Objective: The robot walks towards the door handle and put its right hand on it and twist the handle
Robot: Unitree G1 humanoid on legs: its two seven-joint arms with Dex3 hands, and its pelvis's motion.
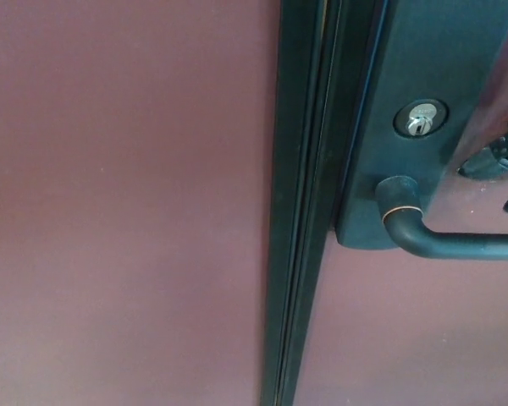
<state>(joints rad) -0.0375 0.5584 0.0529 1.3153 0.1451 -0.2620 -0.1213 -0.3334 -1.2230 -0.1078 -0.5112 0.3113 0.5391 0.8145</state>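
A dark lever door handle (pixel 440 237) sticks out of a tall dark backplate (pixel 411 118) on the maroon door and runs off the right edge of the head view. A silver keyhole (pixel 420 120) sits above the handle's base. Only a small part of my right hand (pixel 499 161) shows at the right edge, above the lever and apart from it. Too little of it is visible to judge how it stands. My left hand does not appear.
A dark vertical door frame strip (pixel 309 203) runs from top to bottom between the maroon panel on the left (pixel 127 203) and the door with the handle. The view is very close to the door.
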